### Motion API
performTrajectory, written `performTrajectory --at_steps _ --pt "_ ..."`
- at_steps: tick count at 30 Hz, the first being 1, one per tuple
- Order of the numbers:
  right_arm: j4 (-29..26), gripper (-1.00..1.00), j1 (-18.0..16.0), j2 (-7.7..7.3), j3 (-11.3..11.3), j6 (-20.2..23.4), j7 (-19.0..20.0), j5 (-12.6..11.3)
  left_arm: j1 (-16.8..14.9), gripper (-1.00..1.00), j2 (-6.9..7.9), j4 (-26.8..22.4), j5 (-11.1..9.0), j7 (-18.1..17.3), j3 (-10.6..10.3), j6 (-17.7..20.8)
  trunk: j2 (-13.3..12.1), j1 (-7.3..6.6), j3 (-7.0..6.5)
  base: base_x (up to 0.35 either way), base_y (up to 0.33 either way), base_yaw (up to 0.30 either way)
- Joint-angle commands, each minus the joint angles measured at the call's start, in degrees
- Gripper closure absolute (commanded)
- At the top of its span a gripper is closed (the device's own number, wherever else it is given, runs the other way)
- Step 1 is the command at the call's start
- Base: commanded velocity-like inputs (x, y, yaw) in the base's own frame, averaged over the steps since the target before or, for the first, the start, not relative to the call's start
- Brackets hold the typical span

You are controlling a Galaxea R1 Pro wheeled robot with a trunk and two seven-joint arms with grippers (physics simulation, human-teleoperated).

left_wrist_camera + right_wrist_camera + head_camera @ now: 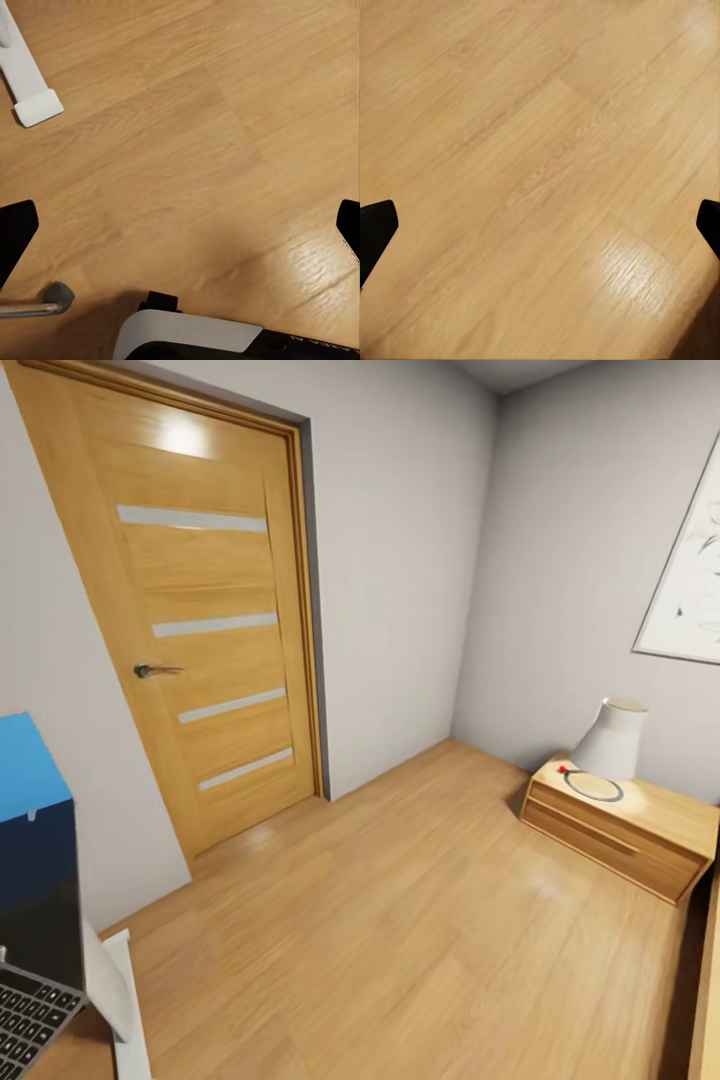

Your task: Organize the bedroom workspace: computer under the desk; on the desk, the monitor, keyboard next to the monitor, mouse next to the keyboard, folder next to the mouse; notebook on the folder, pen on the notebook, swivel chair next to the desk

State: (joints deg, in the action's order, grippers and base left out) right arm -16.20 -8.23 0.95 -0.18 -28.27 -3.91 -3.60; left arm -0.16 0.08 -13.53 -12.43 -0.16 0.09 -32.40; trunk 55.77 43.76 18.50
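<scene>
Right, both pincers hang wide apart and empty over bare wood floor (540,180), the left gripper (180,232) and right gripper (540,225) each showing dark fingertips at the frame edges. Out beyond them a wooden door (190,610) and a low nightstand (620,830) with a lamp (610,738); the keyboard (30,1015) peeks in by the left arm's side, something blue (28,765) above it. My read: robot's in transit, so turn the base gently toward that corner and keep both arms tucked.

A honey-wood door (190,610) with four pale horizontal stripes is seen, a light wood-grain floor (420,920), grey walls (400,560), a bright blue folder (25,765) and black fingers (15,232).
</scene>
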Motion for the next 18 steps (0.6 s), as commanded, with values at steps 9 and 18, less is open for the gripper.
performTrajectory --at_steps 9,18 --pt "0.0 -1.0 0.0 0.02 0.0 -0.2 0.0 -0.4 0.0 -1.0 0.01 0.0 -0.1 0.0 0.0 -0.1 0.0 0.04 0.06 0.326 0.0 0.0" --pt "0.0 -1.0 0.0 -0.02 0.0 -0.2 0.0 -0.4 0.0 -1.0 0.01 0.0 -0.1 0.0 0.0 0.0 0.0 0.04 0.06 0.326 0.0 0.0"
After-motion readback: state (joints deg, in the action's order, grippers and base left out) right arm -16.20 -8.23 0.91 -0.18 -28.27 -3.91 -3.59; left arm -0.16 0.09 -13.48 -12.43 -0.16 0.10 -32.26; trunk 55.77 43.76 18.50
